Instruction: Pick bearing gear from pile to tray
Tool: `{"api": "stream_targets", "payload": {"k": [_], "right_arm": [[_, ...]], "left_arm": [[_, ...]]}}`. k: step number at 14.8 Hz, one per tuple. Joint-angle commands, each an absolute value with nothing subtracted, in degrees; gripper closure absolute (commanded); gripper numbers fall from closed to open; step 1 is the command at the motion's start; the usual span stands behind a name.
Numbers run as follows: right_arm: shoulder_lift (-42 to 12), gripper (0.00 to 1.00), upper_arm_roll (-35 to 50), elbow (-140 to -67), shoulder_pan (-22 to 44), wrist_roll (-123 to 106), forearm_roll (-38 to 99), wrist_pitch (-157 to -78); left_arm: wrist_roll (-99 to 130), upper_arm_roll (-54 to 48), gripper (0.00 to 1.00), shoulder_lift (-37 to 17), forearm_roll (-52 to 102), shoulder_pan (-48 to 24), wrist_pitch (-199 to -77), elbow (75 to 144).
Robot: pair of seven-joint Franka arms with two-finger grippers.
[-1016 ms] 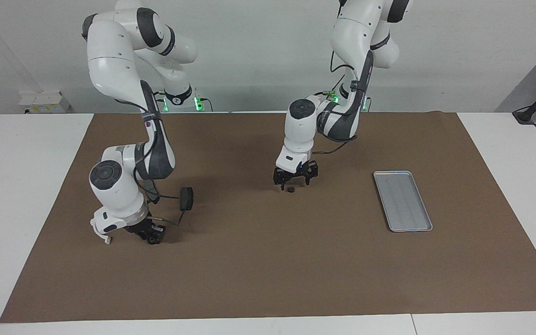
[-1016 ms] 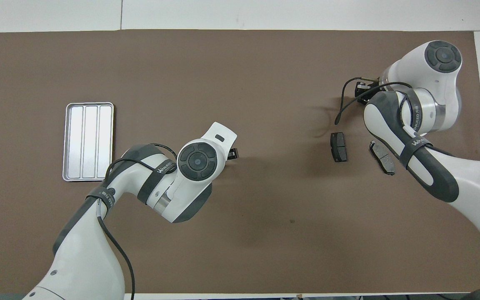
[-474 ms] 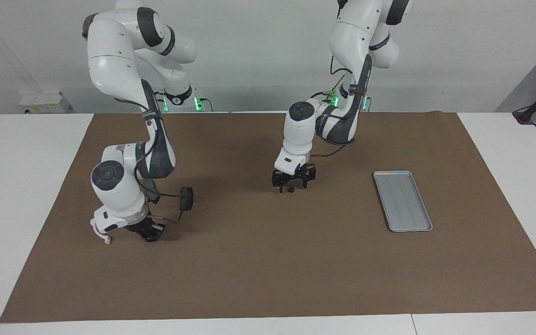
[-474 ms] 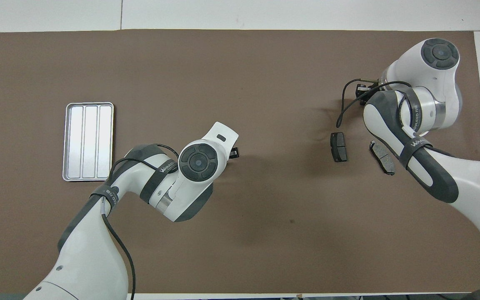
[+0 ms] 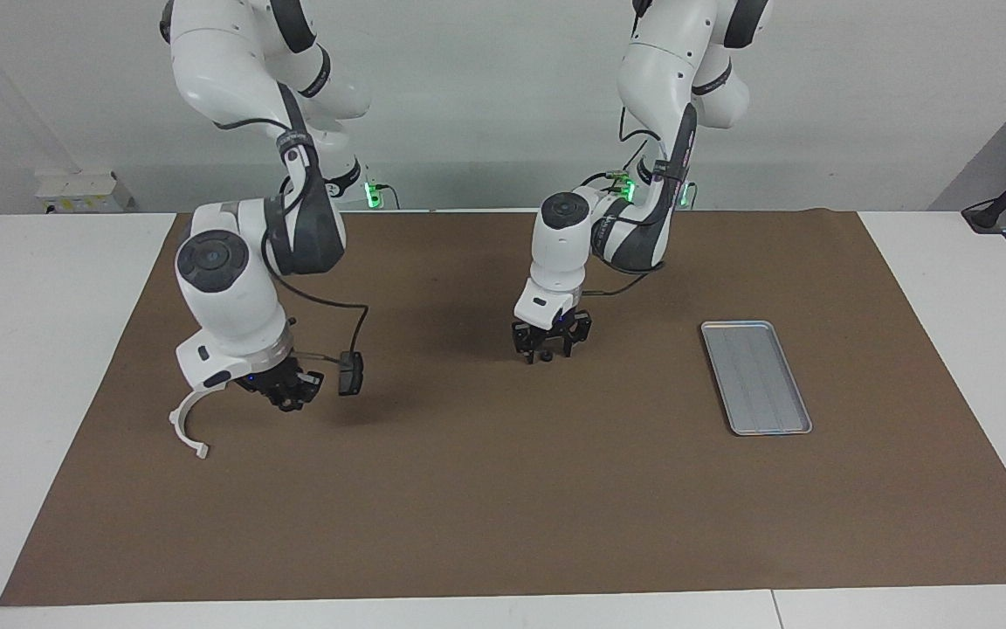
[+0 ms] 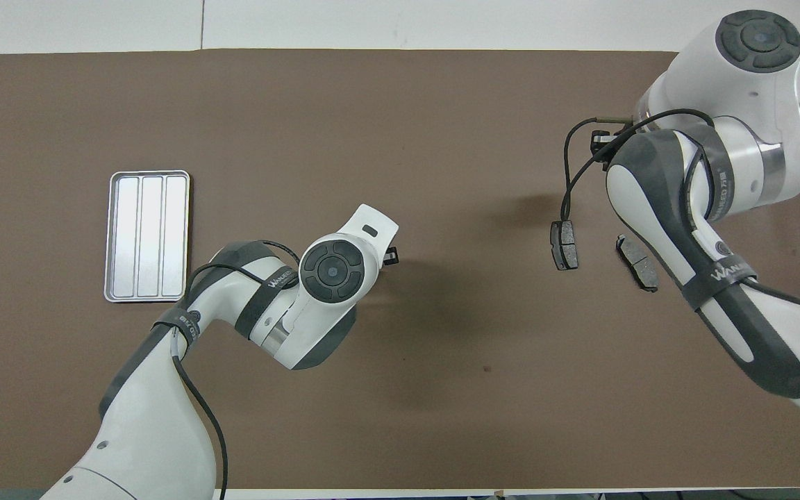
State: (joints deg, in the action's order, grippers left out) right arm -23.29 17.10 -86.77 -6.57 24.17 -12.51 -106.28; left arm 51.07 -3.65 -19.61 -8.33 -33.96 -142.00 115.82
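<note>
The white bench (image 5: 49, 349) is carrying a brown mat (image 5: 503, 507), and both arms are reaching down over it. The right arm is waiting with the right gripper (image 5: 289, 397) hanging above the pile at its own end of the bench; whether it is holding anything I cannot tell. The tray (image 5: 756, 376) is lying empty toward the left arm's end. In the pile, one dark brake pad (image 5: 350, 373) is lying beside that raised gripper, a second pad (image 6: 636, 262) is lying near it, and the white half-ring bracket (image 5: 178, 425) is resting on the mat under the right wrist. The left gripper (image 5: 546, 349) is standing low at mid-mat, its fingers part-way apart on either side of a small black round piece (image 5: 546, 356), well apart from the tray. The grasp seems to be the step in hand; next comes pinching the piece firmly, lifting straight up, and carrying it over the tray.
</note>
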Motion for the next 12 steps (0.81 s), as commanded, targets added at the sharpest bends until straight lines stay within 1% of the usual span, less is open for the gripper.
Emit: {"api": "stream_targets", "payload": {"k": [1,3,5,8,9,10,12], "right_arm": [[-23.0,1.0,20.9,-84.0,-7.0,30.3,-13.1,-101.5],[-23.1,1.0,23.4,-83.1,-7.0,37.8,-13.0,-100.0],[-23.2,1.0,25.5,-83.1,-7.0,44.7,-12.9,-99.8],[-23.3,1.0,26.8,-83.1,-6.9,48.5,-12.9,-99.8],[-23.3,1.0,26.7,-83.1,-5.7,48.8,-12.8,-99.8],[-23.2,1.0,26.7,-83.1,-5.4,49.0,-12.7,-99.8],[-23.3,1.0,26.8,-83.3,-5.0,52.4,-12.8,-100.2]], "left_arm": [[52.3,-3.1,1.0,-20.3,-9.9,-34.6,-142.6,115.1],[52.1,-2.9,1.0,-20.3,-10.0,-34.2,-142.0,114.5],[49.3,-2.5,1.0,-19.5,-10.2,-33.1,-138.1,113.3],[33.1,-2.7,1.0,-12.2,-9.2,-21.7,-127.6,114.1],[26.1,-2.6,1.0,-10.5,-7.7,-17.3,-124.5,114.2],[17.5,-2.4,1.0,-9.8,-6.6,-13.0,-122.5,114.2],[5.9,-2.3,1.0,-9.5,-6.6,-4.6,-123.3,114.3]]}}
